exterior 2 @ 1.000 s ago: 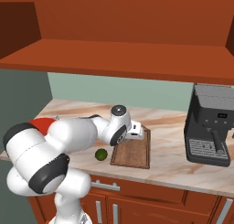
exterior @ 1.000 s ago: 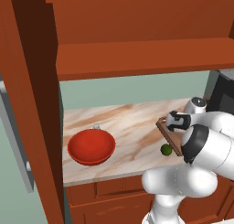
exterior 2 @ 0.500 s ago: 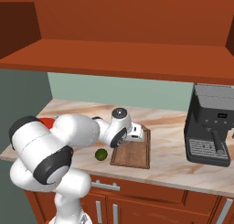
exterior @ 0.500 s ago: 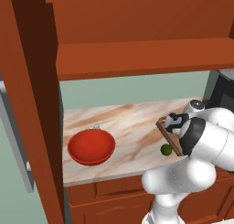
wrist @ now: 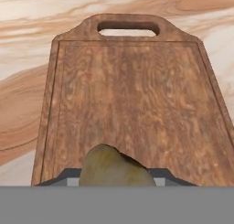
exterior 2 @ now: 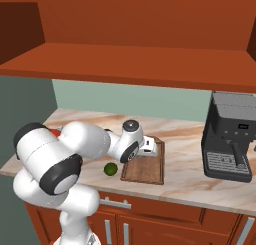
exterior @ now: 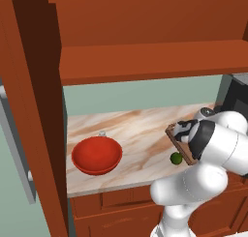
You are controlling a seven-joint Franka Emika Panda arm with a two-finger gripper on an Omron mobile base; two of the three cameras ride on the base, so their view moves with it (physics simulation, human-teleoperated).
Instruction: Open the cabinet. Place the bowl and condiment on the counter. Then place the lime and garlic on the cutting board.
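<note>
My gripper (wrist: 114,178) is shut on the garlic (wrist: 113,166), a grey-beige lump between the dark fingertips (wrist: 61,177). It hangs over the brown cutting board (wrist: 132,95), whose loop handle points away. From the base, the gripper (exterior 2: 152,148) sits low above the cutting board (exterior 2: 149,168), and the green lime (exterior 2: 111,169) lies on the counter (exterior 2: 185,174) just left of the board. The lime (exterior: 176,158) also shows beside the gripper (exterior: 184,129). The red bowl (exterior: 97,155) rests on the counter (exterior: 140,129), with the small condiment (exterior: 102,133) right behind it. The cabinet (exterior: 145,62) stands open.
The open cabinet door (exterior: 24,110) with its grey handle (exterior: 14,149) juts out at the left. A dark coffee machine (exterior 2: 232,139) stands on the counter right of the board. Lower drawer cabinets (exterior 2: 150,219) run under the counter edge.
The hand stays over the board with the garlic in it; only the arm's elbow has shifted a little. The bowl and lime have not moved.
</note>
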